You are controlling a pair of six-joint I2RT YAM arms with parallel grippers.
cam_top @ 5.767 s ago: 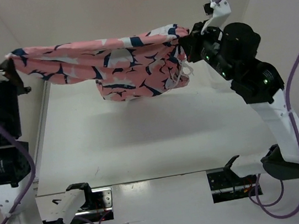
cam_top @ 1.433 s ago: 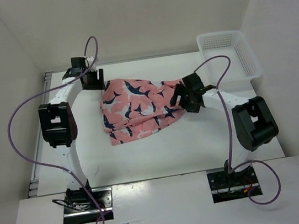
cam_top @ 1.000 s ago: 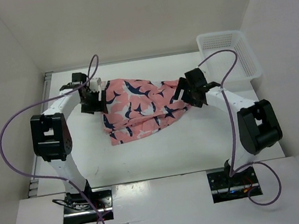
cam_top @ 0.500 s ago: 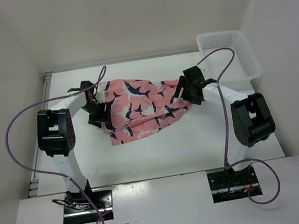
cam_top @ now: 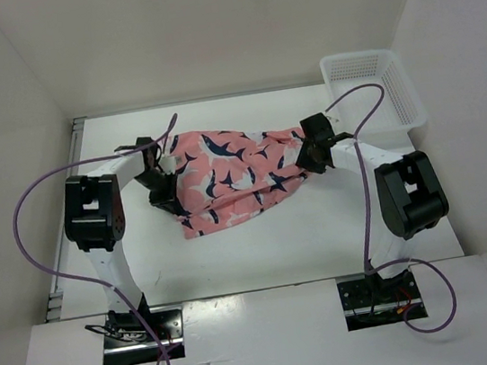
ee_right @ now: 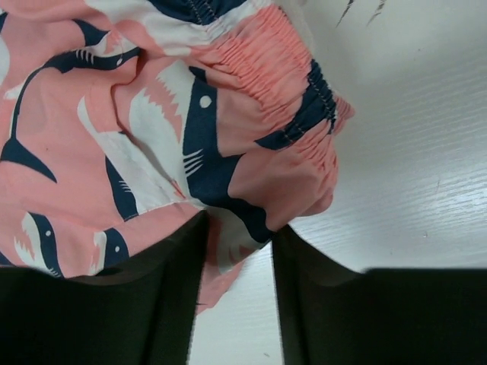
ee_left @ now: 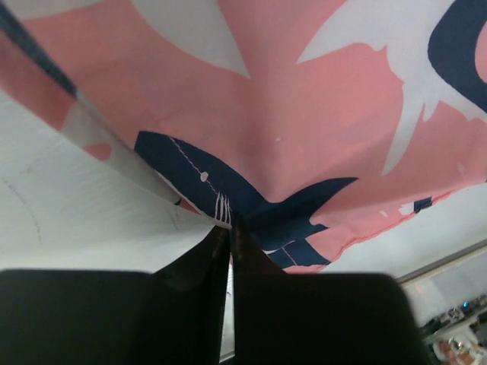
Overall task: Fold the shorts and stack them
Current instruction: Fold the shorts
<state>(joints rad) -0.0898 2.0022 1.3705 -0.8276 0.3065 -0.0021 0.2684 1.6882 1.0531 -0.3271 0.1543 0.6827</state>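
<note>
Shifted slightly nearer over the last half second, the left hand [cam_top: 169,196] sits at the left edge of the shorts [cam_top: 233,175]. In the left wrist view its fingers are clenched on the hem. The right hand [cam_top: 309,151] straddles the gathered waistband at the shorts' right end, released, with cloth between its parted fingers. The shorts lie rumpled mid-counter [cam_top: 279,241]. Bare counter runs along their near side, and a white mesh basket [cam_top: 372,92] stands at the far right, apart from the cloth.
</note>
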